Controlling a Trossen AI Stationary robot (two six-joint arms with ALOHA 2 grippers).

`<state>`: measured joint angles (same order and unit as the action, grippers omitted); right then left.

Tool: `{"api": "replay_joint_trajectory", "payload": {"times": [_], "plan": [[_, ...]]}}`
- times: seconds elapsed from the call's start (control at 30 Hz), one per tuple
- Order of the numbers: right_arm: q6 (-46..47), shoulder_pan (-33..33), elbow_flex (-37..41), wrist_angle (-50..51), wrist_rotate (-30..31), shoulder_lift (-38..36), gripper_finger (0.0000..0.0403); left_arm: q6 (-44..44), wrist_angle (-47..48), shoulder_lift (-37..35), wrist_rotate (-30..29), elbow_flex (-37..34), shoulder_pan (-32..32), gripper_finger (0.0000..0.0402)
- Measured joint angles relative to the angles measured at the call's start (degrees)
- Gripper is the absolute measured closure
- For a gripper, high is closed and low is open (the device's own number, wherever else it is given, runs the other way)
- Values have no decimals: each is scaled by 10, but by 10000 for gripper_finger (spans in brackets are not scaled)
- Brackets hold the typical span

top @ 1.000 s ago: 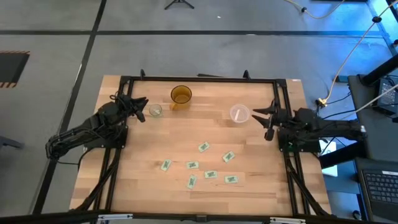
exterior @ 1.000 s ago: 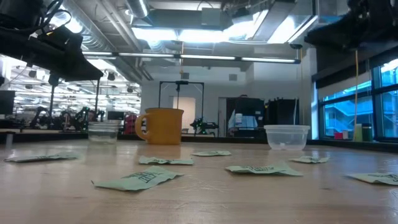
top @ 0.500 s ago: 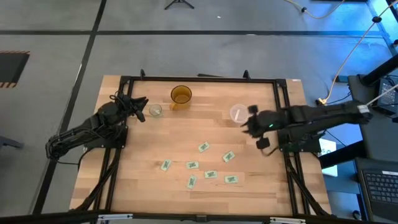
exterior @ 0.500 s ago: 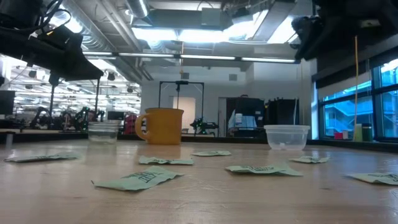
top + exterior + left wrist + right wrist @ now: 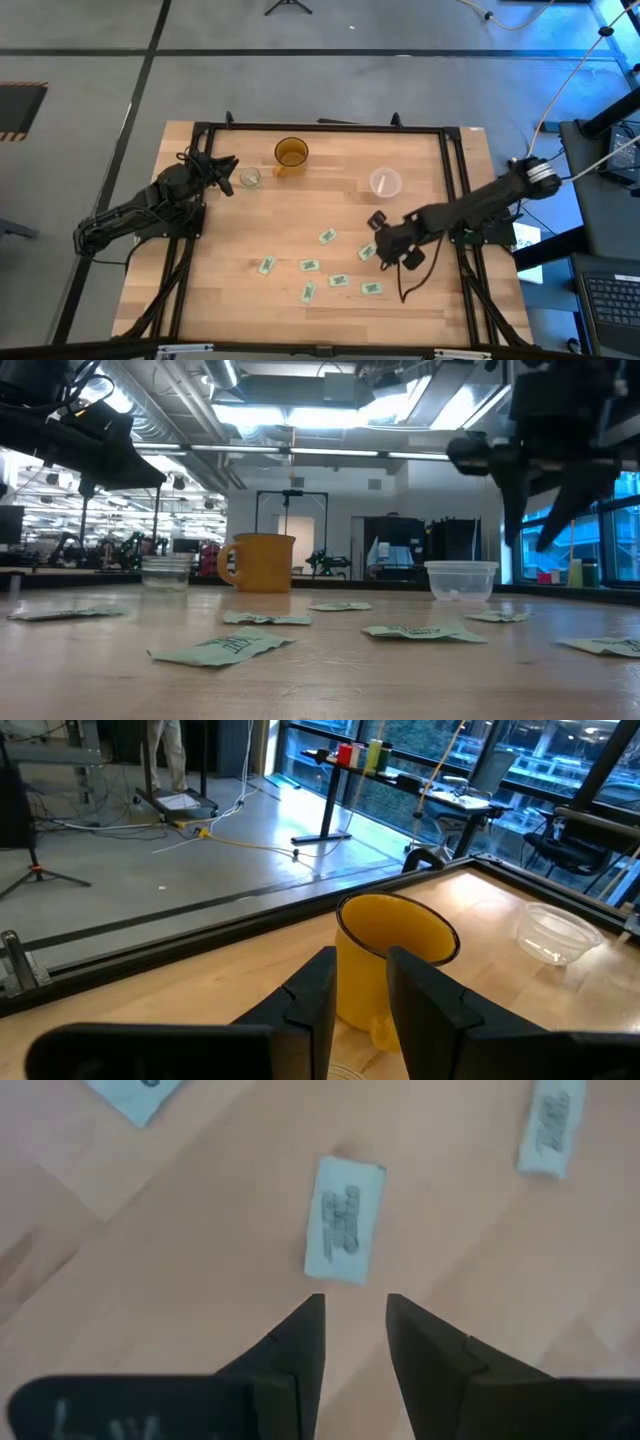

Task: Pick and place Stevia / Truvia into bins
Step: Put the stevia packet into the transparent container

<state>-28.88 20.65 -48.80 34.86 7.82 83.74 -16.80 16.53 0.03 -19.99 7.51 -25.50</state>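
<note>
Several white-and-green Stevia packets lie flat on the wooden table; the nearest to my right gripper is one packet (image 5: 367,252) (image 5: 345,1233). My right gripper (image 5: 383,240) (image 5: 355,1312) (image 5: 545,510) hovers open above the table, pointing down, its fingertips just short of that packet. The wide translucent cup (image 5: 385,183) (image 5: 461,580) stands toward the far right. The small glass cup (image 5: 249,178) (image 5: 166,572) stands far left, right beside my open left gripper (image 5: 233,176) (image 5: 360,970), which waits there.
An amber cup (image 5: 291,153) (image 5: 395,960) stands near the far edge between the two clear cups. More packets (image 5: 327,237) (image 5: 309,265) (image 5: 373,288) are scattered across the table's near middle. A black frame (image 5: 320,127) runs round the table.
My right arm has swung from beside the wide translucent cup toward the table's near edge and leftward, out over the packets, and tipped its gripper downward. My left arm has kept still, and no packet has moved.
</note>
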Motion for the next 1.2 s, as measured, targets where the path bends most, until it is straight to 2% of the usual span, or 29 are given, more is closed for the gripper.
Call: {"api": "replay_joint_trajectory", "payload": {"times": [0.13,0.4,1.2], "plan": [[-1,11,0,-36,20,41,290,0,0,0,0,0,0,315],[-1,13,0,-52,22,102,290,0,1,0,0,0,0,315],[-1,13,-1,-53,24,130,290,0,1,0,-1,0,0,315]]}}
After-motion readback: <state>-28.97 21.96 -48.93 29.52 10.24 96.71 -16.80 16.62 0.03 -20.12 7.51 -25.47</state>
